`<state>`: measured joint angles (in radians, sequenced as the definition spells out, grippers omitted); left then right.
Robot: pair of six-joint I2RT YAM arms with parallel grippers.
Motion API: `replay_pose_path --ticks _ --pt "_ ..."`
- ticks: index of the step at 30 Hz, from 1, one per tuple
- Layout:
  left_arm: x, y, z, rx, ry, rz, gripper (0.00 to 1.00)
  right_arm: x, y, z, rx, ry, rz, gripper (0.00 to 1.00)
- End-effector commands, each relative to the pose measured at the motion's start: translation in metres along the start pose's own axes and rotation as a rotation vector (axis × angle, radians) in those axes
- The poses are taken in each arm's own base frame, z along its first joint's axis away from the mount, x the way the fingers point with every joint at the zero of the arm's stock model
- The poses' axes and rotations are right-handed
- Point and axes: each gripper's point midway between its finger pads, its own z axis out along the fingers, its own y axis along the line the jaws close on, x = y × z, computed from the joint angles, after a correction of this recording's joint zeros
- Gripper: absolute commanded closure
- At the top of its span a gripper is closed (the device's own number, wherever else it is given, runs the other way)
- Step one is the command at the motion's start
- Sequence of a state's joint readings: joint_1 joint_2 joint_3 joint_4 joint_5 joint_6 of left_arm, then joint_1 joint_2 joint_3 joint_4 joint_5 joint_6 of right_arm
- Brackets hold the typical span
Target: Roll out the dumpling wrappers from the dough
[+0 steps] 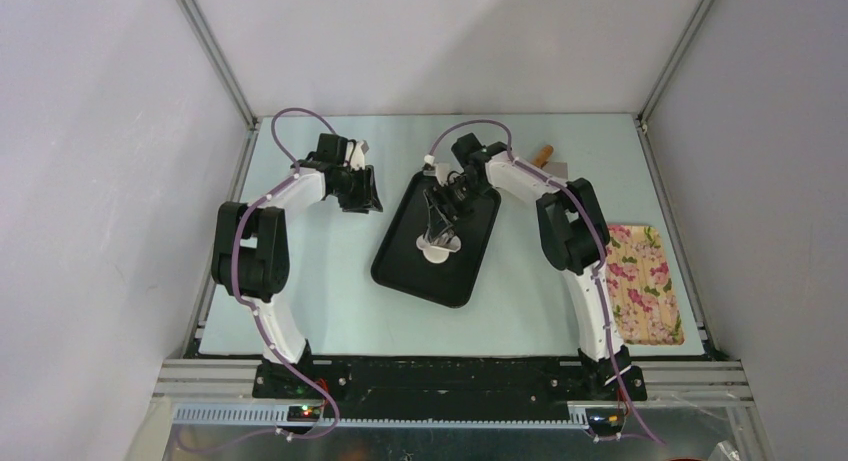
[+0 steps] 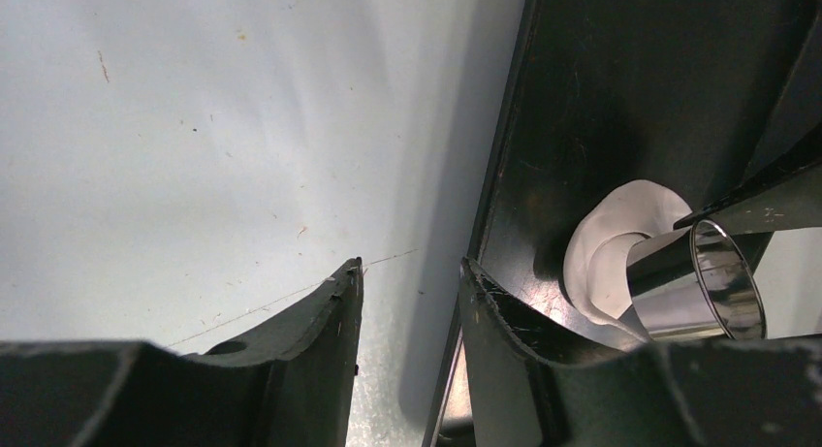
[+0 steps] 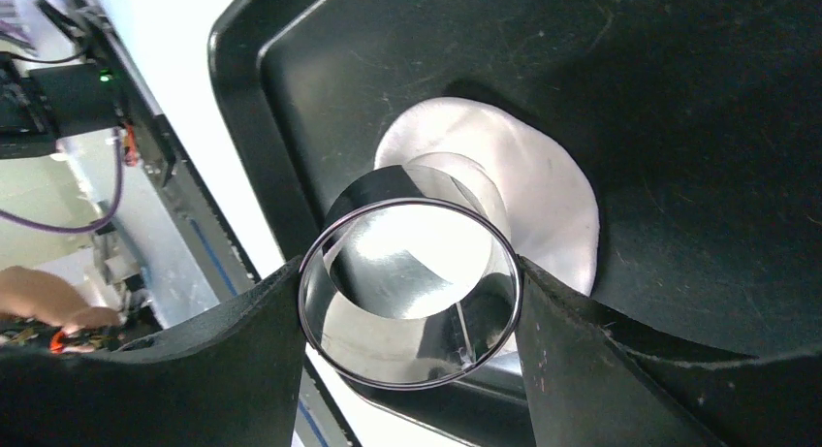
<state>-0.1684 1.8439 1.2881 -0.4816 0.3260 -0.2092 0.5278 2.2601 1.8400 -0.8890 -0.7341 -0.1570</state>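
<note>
One flattened white dough [image 1: 437, 249] disc lies on the black tray [image 1: 400, 273], toward the lower middle of the top view. Directly over it stands a round steel cup [image 3: 412, 306], clamped across its rim by the right tool [image 3: 409, 272], whose fingers sit snug against both sides. In the right wrist view the dough shows past the cup's upper right rim, so the cup's open axis points down into the disc. In the left wrist view the cup's lower end appears to touch the dough, slightly tilted. The right arm is plainly the nearer one. The left tool [image 2: 409, 268] hangs empty with a narrow gap, over the tabletop [image 1: 320, 301] just beside the tray's left edge. A wooden rolling pin [image 1: 543, 156] lies at the upper right, well apart, and a floral cloth [image 1: 645, 281] at the right. Nothing stands between cup and dough.
</note>
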Motion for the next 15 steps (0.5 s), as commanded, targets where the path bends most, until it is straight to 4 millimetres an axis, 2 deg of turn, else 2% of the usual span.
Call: replay_pose_path --ticks 1,8,15 --pt "-0.009 -0.005 -0.013 0.011 -0.044 0.007 0.53 -0.016 0.024 -0.008 -0.143 -0.037 0.027 1.00" --pt "-0.008 -0.003 -0.011 0.010 -0.040 0.005 0.53 -0.034 0.036 -0.016 -0.295 -0.078 0.066 1.00" --pt "-0.008 -0.002 -0.010 0.003 -0.037 0.006 0.53 -0.057 0.038 -0.031 -0.430 -0.126 0.126 1.00"
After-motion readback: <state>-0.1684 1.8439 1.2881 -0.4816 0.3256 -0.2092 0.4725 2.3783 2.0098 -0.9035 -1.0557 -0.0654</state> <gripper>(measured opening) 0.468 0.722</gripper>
